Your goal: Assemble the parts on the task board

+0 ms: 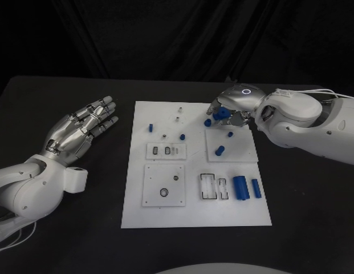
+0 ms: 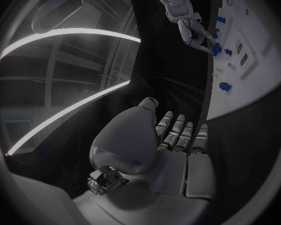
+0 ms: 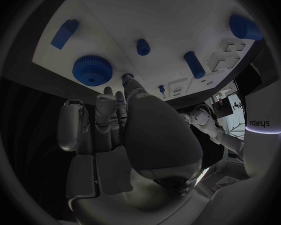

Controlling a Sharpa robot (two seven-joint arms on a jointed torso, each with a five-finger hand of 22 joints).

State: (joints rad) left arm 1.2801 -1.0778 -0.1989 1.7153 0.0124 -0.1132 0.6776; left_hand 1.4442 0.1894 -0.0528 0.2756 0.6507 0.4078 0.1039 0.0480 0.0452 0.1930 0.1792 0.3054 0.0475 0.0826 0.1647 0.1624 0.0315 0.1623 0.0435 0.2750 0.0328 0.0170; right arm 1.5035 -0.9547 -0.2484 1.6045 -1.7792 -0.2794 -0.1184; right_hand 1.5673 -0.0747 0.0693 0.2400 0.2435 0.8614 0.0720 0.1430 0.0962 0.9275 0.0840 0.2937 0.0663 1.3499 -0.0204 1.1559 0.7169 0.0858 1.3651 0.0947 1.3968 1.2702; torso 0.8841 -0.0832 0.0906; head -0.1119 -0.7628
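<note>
The white task board (image 1: pixel 195 211) lies mid-table with blue parts on it: a gear (image 3: pixel 92 70), a short peg (image 3: pixel 143 47), a cylinder (image 3: pixel 194 64) and two larger cylinders (image 1: pixel 240 186) near the right edge. My right hand (image 1: pixel 230 111) hangs over the board's far right corner, fingers drawn together beside the gear. A small blue part (image 3: pixel 120 101) stands on the board by its fingertips. My left hand (image 1: pixel 82 128) is off the board to the left, held flat with fingers spread and holding nothing; the left wrist view shows its fingers (image 2: pixel 178 132).
Grey inset plates with slots sit in the board's middle (image 1: pixel 166 150) and near half (image 1: pixel 163 192). Another slotted inset (image 1: pixel 213 187) lies beside the large cylinders. Bare black table (image 1: pixel 53 97) surrounds the board on all sides.
</note>
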